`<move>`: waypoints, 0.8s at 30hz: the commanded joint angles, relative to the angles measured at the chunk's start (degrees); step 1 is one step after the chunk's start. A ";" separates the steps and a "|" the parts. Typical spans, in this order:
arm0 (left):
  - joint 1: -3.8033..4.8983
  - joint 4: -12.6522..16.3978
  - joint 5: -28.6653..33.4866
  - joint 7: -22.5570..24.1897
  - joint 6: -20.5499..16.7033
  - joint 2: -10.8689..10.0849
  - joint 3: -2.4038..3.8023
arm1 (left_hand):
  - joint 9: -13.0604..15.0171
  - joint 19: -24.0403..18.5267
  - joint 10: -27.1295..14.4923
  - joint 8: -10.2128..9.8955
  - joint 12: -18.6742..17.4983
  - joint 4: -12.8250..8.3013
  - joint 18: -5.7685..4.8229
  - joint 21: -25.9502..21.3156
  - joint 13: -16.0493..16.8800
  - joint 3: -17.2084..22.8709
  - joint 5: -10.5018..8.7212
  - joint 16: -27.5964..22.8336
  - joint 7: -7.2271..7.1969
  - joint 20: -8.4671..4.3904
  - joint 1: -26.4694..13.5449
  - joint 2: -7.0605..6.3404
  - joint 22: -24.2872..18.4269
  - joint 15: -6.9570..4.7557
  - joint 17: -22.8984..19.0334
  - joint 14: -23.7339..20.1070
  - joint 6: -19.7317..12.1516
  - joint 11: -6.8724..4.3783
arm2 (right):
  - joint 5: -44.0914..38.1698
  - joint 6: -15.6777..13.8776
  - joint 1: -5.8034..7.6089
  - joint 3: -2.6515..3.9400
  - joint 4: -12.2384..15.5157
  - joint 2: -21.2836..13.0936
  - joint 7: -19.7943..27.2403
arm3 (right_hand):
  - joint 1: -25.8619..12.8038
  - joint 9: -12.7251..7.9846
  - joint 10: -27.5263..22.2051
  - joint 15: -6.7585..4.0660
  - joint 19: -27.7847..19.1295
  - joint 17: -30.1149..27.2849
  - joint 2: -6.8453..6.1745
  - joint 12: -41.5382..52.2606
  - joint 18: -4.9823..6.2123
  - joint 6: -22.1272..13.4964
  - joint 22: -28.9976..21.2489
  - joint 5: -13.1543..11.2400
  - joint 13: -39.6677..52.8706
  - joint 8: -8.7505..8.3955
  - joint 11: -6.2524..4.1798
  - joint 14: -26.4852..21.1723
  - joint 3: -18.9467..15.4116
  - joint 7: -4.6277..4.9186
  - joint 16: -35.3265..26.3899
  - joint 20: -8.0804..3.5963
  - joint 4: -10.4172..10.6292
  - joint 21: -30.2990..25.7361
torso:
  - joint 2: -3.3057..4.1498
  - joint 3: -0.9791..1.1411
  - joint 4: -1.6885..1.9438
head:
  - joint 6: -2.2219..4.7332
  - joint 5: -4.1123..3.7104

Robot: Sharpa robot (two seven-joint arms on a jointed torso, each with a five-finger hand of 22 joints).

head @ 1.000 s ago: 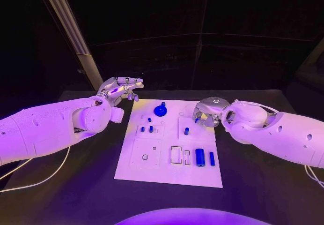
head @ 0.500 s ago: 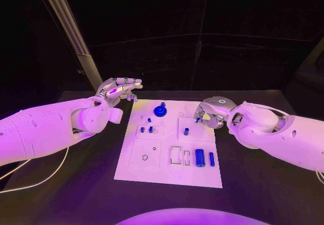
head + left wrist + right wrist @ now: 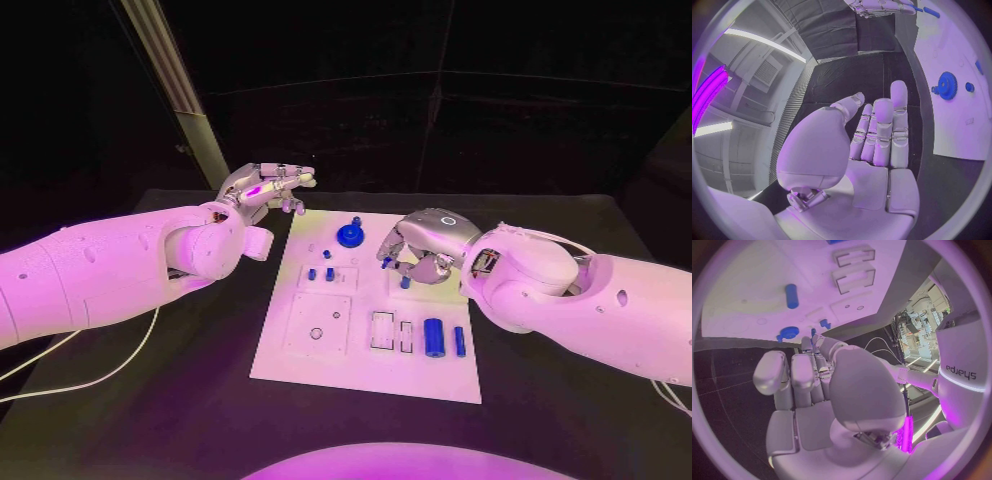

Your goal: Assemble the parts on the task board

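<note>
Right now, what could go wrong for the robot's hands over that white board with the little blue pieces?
The right silver hand hangs high over the white task board, above a small blue peg; it might knock the peg away if it comes down. The round blue gear stands close by and could get bumped too. The left silver hand hovers off the board's far corner, too far to help.

Task board (image 3: 310, 355) mid-table (image 3: 577, 420); gear (image 3: 349, 235) at far edge.

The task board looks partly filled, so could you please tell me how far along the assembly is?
Early, it seems. On the task board, the blue gear looks seated. The right robot hand is over the board's middle, though whether it holds anything is unclear. The left robot hand waits open off the board. The large cylinder and slim bar lie loose.
</note>
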 commanded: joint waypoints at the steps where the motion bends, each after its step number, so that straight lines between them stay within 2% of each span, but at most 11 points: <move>1: 0.10 -0.01 0.06 0.86 0.79 0.40 0.05 | -0.01 -0.02 -0.66 0.33 0.58 0.65 0.75 -0.34 -0.02 -0.36 0.12 0.25 0.29 0.39 -1.29 -0.18 -0.20 0.32 -0.17 -0.30 -0.29 -0.03 | 0.88 -0.56 0.04 0.00 -0.23 1.91 1.69 | -0.75 0.02 -0.05 -0.45 0.36 -0.05 -0.02 -0.30 -0.63 0.37 0.08 0.27 0.02 -0.33 0.39 1.88 0.34 0.07 0.34 -0.17 -0.03 0.26 | 0.03 -0.06 -0.04 | -0.44 1.06; 3: 0.11 -0.04 0.06 0.95 0.84 0.65 0.05 | 0.00 0.01 -0.80 0.41 0.86 1.00 0.76 -0.46 0.01 -0.82 0.09 0.34 0.29 0.45 -1.80 -0.41 -0.33 0.35 -0.21 -0.32 -0.38 -0.02 | 0.85 -0.02 -0.31 -0.04 -0.56 3.26 2.05 | -0.78 0.02 -0.07 -0.44 0.34 -0.09 0.00 -0.31 -0.63 0.35 0.09 0.33 0.02 -0.35 0.40 1.87 0.44 0.09 0.34 -0.17 -0.08 0.27 | 0.12 -0.12 0.03 | -0.48 1.56; 6: 0.15 -0.14 0.06 1.03 0.84 1.11 0.05 | 0.00 0.03 -0.89 0.46 1.02 1.18 0.77 -0.52 0.02 -1.04 0.08 0.38 0.29 0.47 -2.01 -0.46 -0.41 0.36 -0.25 -0.34 -0.43 -0.02 | 0.79 0.67 -1.54 -0.08 -1.33 5.32 2.62 | -0.81 0.01 -0.09 -0.43 0.31 -0.09 0.02 -0.31 -0.63 0.33 0.05 0.38 0.02 -0.38 0.42 1.87 0.51 0.11 0.37 -0.17 -0.13 0.26 | 0.11 -0.16 0.03 | -0.85 2.25; 11: 0.18 -0.28 0.06 1.11 0.91 1.61 0.06 | 0.00 0.03 -0.91 0.48 1.06 1.22 0.78 -0.54 0.03 -1.09 0.08 0.40 0.29 0.47 -2.06 -0.46 -0.42 0.36 -0.24 -0.34 -0.44 -0.02 | 0.26 1.62 -3.63 -0.10 -3.11 8.10 3.39 | -0.90 -0.01 -0.16 -0.41 0.26 -0.17 0.06 -0.33 -0.62 0.25 0.04 0.51 0.01 -0.44 0.46 1.84 0.68 0.15 0.36 -0.17 -0.25 0.27 | 0.02 -0.02 -0.18 | -1.25 3.26; 14: 0.20 -0.33 0.06 1.11 0.90 1.79 0.07 | 0.00 0.03 -0.91 0.48 1.06 1.22 0.78 -0.54 0.03 -1.09 0.08 0.40 0.29 0.47 -2.06 -0.46 -0.42 0.36 -0.24 -0.34 -0.44 -0.02 | 0.04 2.64 -4.64 -0.12 -4.56 9.86 3.78 | -0.94 -0.02 -0.20 -0.40 0.27 -0.22 0.06 -0.34 -0.63 0.21 0.11 0.56 0.01 -0.47 0.48 1.83 0.74 0.18 0.34 -0.17 -0.31 0.33 | 0.07 -0.03 -0.11 | -1.43 3.62; 16: 0.21 -0.33 0.06 1.11 0.92 1.88 0.07 | 0.00 0.03 -0.91 0.48 1.06 1.22 0.78 -0.54 0.03 -1.09 0.08 0.40 0.29 0.47 -2.06 -0.46 -0.42 0.36 -0.24 -0.34 -0.44 -0.02 | -0.30 3.17 -4.98 -0.14 -5.29 10.53 3.79 | -0.94 -0.02 -0.20 -0.40 0.27 -0.22 0.06 -0.34 -0.63 0.21 0.11 0.56 0.01 -0.47 0.48 1.83 0.74 0.18 0.34 -0.17 -0.31 0.33 | 0.08 -0.07 -0.07 | -1.47 3.69; 20: 0.23 -0.32 0.06 1.08 1.00 2.02 0.07 | 0.01 0.04 -0.95 0.50 1.15 1.29 0.78 -0.57 0.04 -1.17 0.09 0.42 0.29 0.48 -2.12 -0.44 -0.46 0.36 -0.26 -0.35 -0.46 -0.02 | -1.46 4.04 -5.36 -0.17 -6.33 11.40 3.67 | -1.05 -0.03 -0.26 -0.38 0.25 -0.25 0.06 -0.35 -0.63 0.16 0.13 0.57 0.00 -0.50 0.52 1.82 0.78 0.22 0.35 -0.16 -0.34 0.35 | 0.07 0.02 0.00 | -1.78 4.16; 24: 0.24 -0.31 0.06 1.14 1.06 1.99 0.08 | 0.01 0.05 -0.97 0.51 1.16 1.30 0.78 -0.58 0.04 -1.17 0.09 0.44 0.29 0.48 -2.11 -0.42 -0.47 0.36 -0.24 -0.34 -0.47 -0.02 | -2.21 4.72 -5.52 -0.19 -7.12 12.09 3.60 | -1.15 -0.03 -0.28 -0.36 0.25 -0.26 0.06 -0.35 -0.64 0.14 0.16 0.54 0.00 -0.52 0.54 1.81 0.79 0.24 0.36 -0.15 -0.35 0.37 | 0.09 -0.01 -0.12 | -1.79 4.29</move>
